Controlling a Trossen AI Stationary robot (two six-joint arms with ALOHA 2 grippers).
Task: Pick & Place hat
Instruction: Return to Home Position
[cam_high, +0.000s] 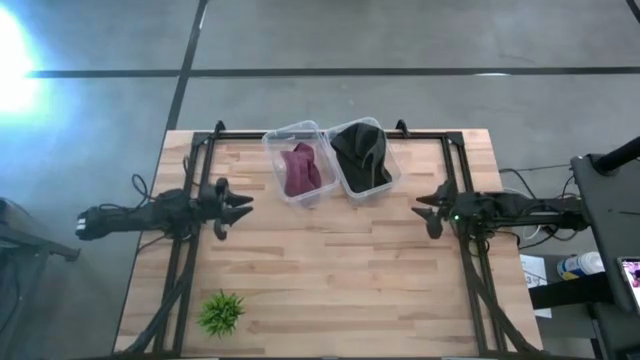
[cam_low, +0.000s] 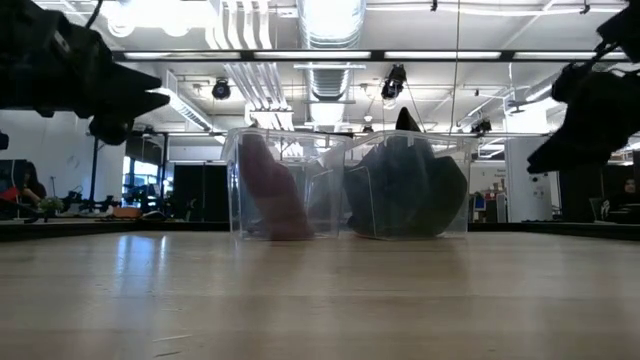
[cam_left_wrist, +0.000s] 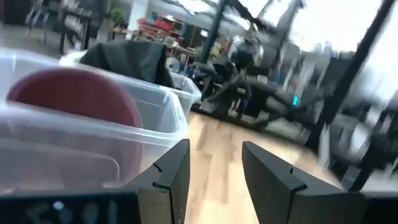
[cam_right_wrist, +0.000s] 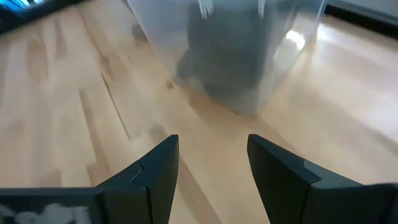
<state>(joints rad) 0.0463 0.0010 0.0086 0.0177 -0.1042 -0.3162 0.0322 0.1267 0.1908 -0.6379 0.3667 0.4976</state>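
Two clear plastic bins stand side by side at the table's far middle. The left bin (cam_high: 296, 160) holds a maroon hat (cam_high: 301, 168), seen also in the low view (cam_low: 270, 190) and the left wrist view (cam_left_wrist: 78, 93). The right bin (cam_high: 364, 158) holds a black hat (cam_high: 360, 155) (cam_low: 405, 185) (cam_right_wrist: 227, 46). My left gripper (cam_high: 240, 208) (cam_left_wrist: 214, 168) hovers open above the table, left of the bins. My right gripper (cam_high: 422, 208) (cam_right_wrist: 211, 162) hovers open to their right. Both point toward the bins and hold nothing.
A small green artificial plant (cam_high: 221, 312) stands near the table's near left corner. Black arm frames (cam_high: 190, 170) run along both sides of the wooden table (cam_high: 330, 270). Bare wood lies between the grippers and toward the near edge.
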